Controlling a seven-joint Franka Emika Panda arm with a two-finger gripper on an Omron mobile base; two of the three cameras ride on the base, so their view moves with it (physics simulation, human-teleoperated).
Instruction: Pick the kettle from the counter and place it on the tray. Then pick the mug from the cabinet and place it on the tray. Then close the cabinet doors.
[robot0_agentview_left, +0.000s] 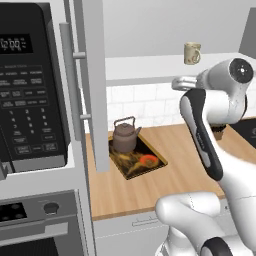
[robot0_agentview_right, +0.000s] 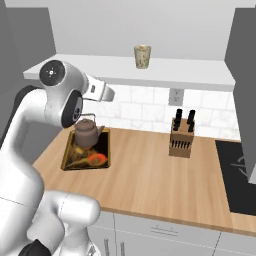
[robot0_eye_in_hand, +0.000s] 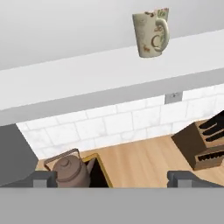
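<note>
My two base views look forward and down, sharing the counter (robot0_agentview_left: 165, 185) and tray (robot0_agentview_right: 68, 150). My hand view faces the cabinet (robot0_eye_in_hand: 109, 74) shelf, mug (robot0_eye_in_hand: 152, 33) at 1 o'clock.

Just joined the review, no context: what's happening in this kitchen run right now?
The white arm has nothing in its gripper, whose jaws stand wide open, aimed toward the open light grey wall cabinet. The squat brownish-grey metal kettle already sits on the flat dark printed tray on the light-brown wooden counter. The small cream ceramic mug stands on the cabinet shelf, untouched. The grey cabinet door is open, so the mug and the doors remain.
</note>
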